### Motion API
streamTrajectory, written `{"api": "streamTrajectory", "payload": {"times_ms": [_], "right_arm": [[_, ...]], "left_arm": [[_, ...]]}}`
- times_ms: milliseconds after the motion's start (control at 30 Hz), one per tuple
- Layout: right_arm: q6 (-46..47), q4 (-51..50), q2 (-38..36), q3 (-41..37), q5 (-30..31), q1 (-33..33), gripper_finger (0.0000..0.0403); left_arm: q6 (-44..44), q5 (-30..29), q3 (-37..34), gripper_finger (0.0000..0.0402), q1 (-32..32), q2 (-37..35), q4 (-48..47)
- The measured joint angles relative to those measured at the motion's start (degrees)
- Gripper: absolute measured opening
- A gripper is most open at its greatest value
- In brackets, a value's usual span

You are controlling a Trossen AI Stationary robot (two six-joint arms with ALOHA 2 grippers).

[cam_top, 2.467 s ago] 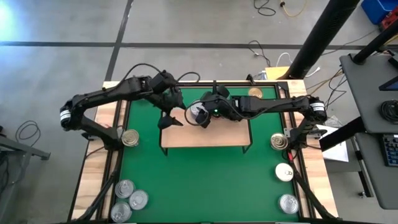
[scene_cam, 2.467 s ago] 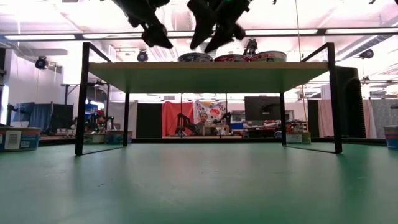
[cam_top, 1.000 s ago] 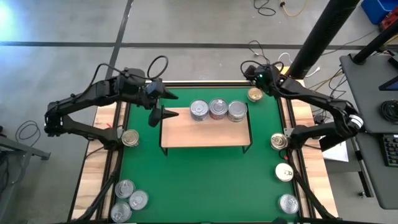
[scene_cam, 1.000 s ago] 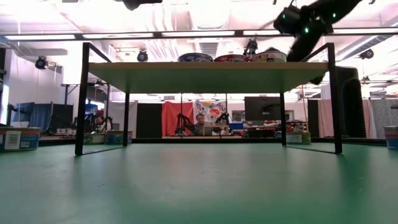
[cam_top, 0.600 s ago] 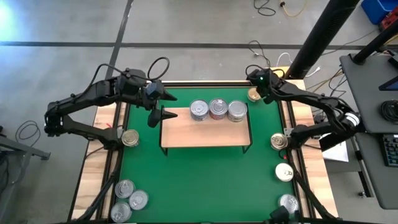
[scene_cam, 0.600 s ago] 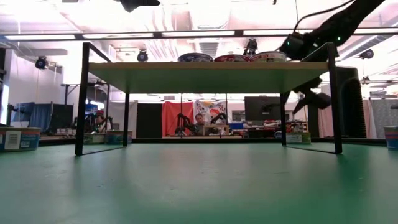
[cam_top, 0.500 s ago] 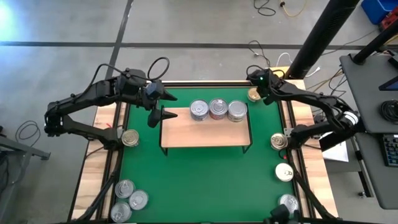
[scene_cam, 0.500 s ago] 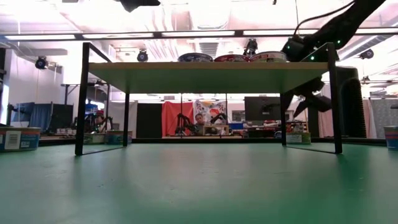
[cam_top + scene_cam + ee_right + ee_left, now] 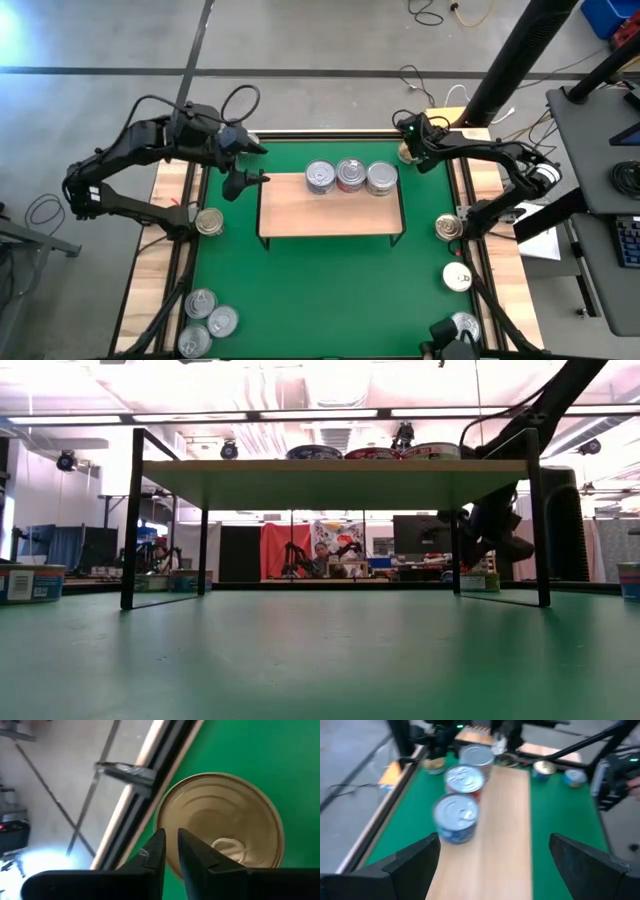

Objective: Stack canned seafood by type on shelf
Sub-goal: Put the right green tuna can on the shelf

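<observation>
while three tins (image 9: pixel 350 177) already sit in a row along the shelf's (image 9: pixel 330 215) back edge, a gold tin (image 9: pixel 222 822) waits on the green mat (image 9: pixel 330 290) at its far right corner. the right gripper (image 9: pixel 169 851) hovers right over its rim, fingers nearly together, holding nothing. picking looks next; it likely must reopen to straddle the tin. the left gripper (image 9: pixel 243 165), spread wide and empty, waits off the shelf's left end.

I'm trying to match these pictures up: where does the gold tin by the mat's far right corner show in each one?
High view: gold tin at the mat's far right corner, under the right gripper.
Low view: partly visible behind the shelf's right legs.
Left wrist view: not identifiable.
Right wrist view: fills the centre.
Shared landmark: the shelf beside it.
</observation>
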Motion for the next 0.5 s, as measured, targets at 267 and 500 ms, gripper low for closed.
{"api": "streamTrajectory", "payload": {"times_ms": [267, 500], "right_arm": [[0.5, -5.6, 2.2, 0.2, 1.1, 1.9, 0.0029], [-1.1, -17.4, -0.1, -0.3, 3.6, 6.0, 0.0027]], "left_arm": [[0.1, -1.6, 1.1, 0.0356, 0.0, -0.3, -2.8], [-0.5, -1.0, 1.0, 0.0356, 0.0, -0.6, -4.4]]}}
